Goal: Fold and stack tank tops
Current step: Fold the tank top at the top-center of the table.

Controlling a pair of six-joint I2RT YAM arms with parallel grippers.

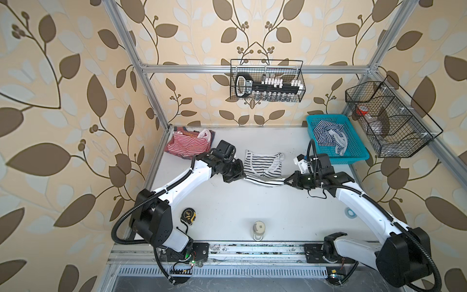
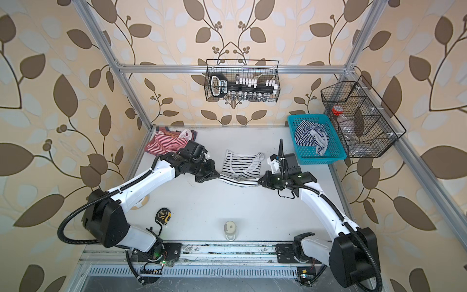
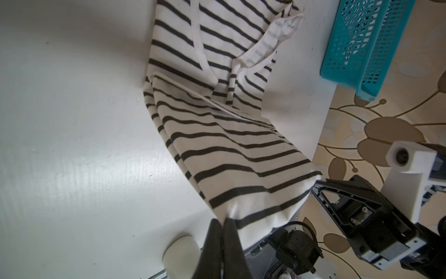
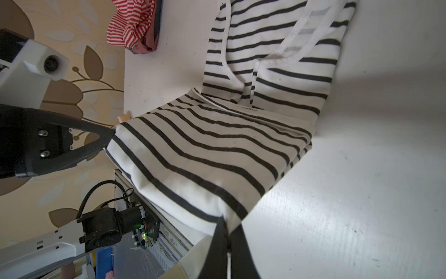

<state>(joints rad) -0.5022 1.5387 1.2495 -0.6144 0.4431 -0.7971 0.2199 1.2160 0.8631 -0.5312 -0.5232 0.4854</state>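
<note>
The white, black-striped cloth tank top (image 1: pixel 262 165) lies on the white table (image 1: pixel 240 209), its near edge stretched between our left end effector (image 1: pixel 243 178) and right end effector (image 1: pixel 286 181), each clamped on a corner. We judge it is held taut for an even fold.

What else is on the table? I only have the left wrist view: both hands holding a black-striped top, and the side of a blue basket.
Observer: A red-and-white striped top lies in the far left corner of the table, apart from the black-striped top.
Operator: Is the basket empty?
Observer: No. A crumpled navy-striped top lies inside the blue basket.
Operator: Anything near the arm bases?
Observer: A tape measure sits on the table close to the left arm's base.
</note>
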